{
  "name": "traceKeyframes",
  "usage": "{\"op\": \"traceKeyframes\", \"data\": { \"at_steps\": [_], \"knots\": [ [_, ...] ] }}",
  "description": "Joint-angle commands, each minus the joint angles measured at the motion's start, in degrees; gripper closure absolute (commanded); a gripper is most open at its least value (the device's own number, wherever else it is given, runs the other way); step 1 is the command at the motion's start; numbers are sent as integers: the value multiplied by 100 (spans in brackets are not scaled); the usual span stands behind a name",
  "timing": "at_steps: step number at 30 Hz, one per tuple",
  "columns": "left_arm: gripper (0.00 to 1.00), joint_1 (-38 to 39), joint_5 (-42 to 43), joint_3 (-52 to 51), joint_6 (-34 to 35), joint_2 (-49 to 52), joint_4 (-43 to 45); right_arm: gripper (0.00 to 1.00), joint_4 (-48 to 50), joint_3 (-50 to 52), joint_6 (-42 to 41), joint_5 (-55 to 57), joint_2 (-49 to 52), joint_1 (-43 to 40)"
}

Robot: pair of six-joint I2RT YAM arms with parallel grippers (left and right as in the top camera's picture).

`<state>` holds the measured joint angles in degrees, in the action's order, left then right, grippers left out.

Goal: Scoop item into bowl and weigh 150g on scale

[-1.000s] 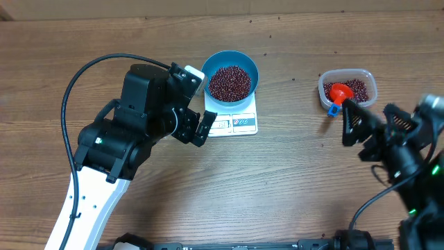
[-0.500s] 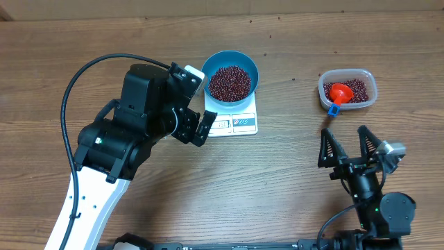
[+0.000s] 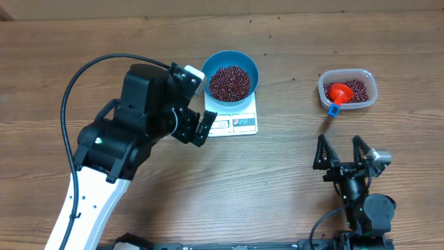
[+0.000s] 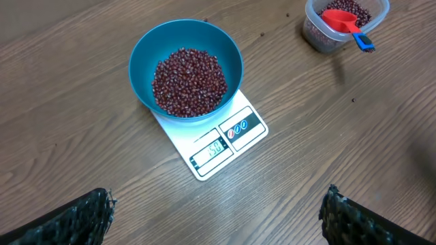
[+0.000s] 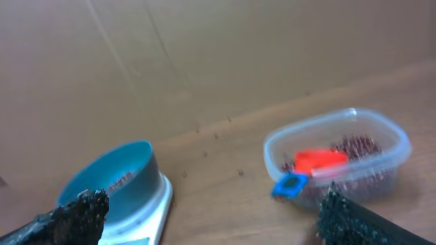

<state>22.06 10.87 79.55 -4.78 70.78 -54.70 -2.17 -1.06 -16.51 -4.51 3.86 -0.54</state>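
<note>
Because the beans (image 3: 229, 82) needed weighing, the blue bowl (image 3: 211, 64) holding them sat on the white scale (image 3: 239, 123) on the counter (image 3: 277, 187), while the left tool (image 4: 218, 218) and right tool (image 3: 339, 144) hung wide open and empty, the red scoop (image 3: 338, 92) lying in the clear tub (image 3: 369, 78).

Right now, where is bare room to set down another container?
Bare wood between the scale and the tub, and in front of the scale across to the right gripper. Crowded left of the scale, under the left arm.
</note>
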Motion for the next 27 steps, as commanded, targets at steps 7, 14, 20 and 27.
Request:
{"op": "traceKeyframes", "data": {
  "at_steps": [7, 14, 20, 27],
  "knots": [
    [1, -31, -37, 87, 28, 20, 0, 0, -219, 61, -164, -24, -372, 57],
    [1, -31, -35, 87, 28, 20, 0, 0, -219, 61, -166, -22, -369, 52],
    [0, -31, -37, 87, 28, 20, 0, 0, -219, 61, -164, -24, -369, 52],
    [0, -31, -35, 87, 28, 20, -131, 0, -219, 61, -166, -22, -369, 52]
  ]
}}
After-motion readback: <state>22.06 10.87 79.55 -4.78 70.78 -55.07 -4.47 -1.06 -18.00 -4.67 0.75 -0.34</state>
